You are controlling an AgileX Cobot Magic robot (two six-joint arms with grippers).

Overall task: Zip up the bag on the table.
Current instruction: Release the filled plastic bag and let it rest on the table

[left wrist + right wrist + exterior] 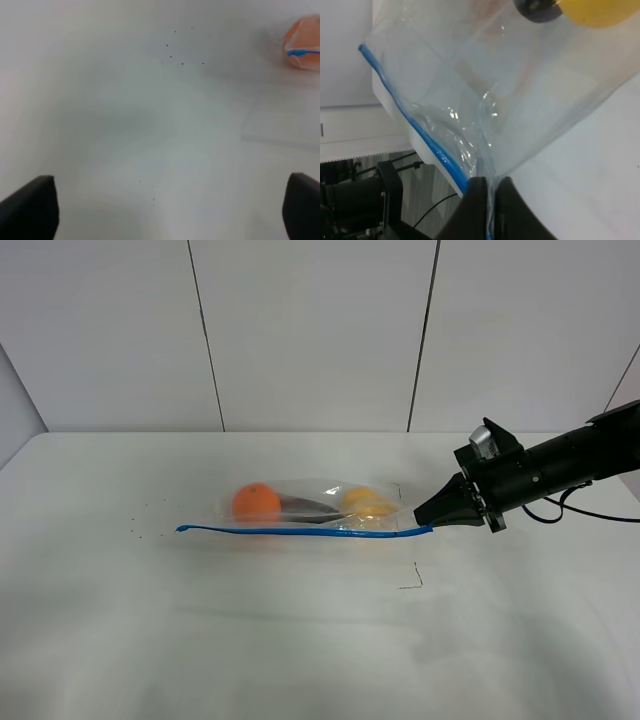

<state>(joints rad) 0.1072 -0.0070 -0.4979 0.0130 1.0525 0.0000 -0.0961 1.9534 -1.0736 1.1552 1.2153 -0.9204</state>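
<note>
The bag [310, 502] lies mid-table [300, 640], light, soft and slippery, with an orange [256, 502] and pear [366, 502] inside. Its blue zipper strip [300, 531] is the firmest place to pinch. The right claw [432, 514] reaches in low, apparently clamped on the bag's corner. The left claw [167, 212] hangs wide over bare table.
</note>
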